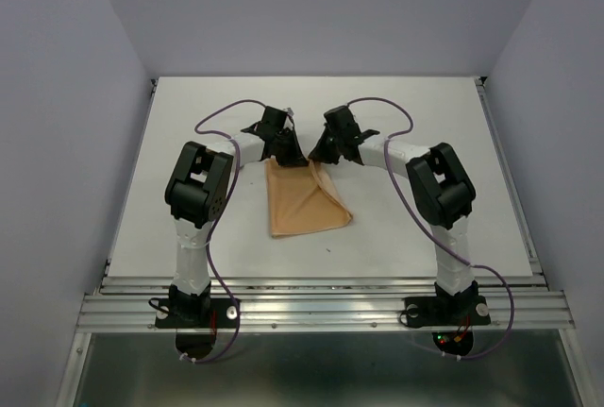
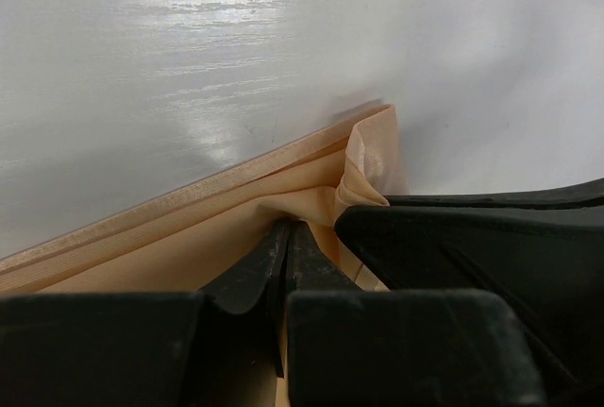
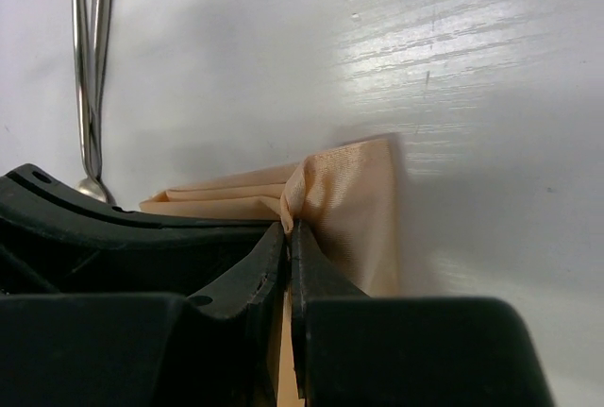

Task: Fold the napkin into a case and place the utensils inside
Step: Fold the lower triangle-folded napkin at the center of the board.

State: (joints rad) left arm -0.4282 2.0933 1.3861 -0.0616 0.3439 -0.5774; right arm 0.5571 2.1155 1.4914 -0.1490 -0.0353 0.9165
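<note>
On table [image 1: 189, 143]: soft peach napkin [image 1: 304, 201] lying folded.
Left gripper [image 2: 286, 228] / right gripper [image 3: 288, 228]: clamping its edge.
Utensils [image 3: 88, 95]: slim steel, lying beyond.

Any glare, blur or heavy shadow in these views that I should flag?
Top external: even, soft light, napkin sharp, only faint shadows on the table. Left wrist: bright glare streaks across the table; the left gripper, close to the lens, is dark and soft-edged. Right wrist: glare on the table at upper right, a shadow right of the napkin, utensils slightly blurred.
</note>
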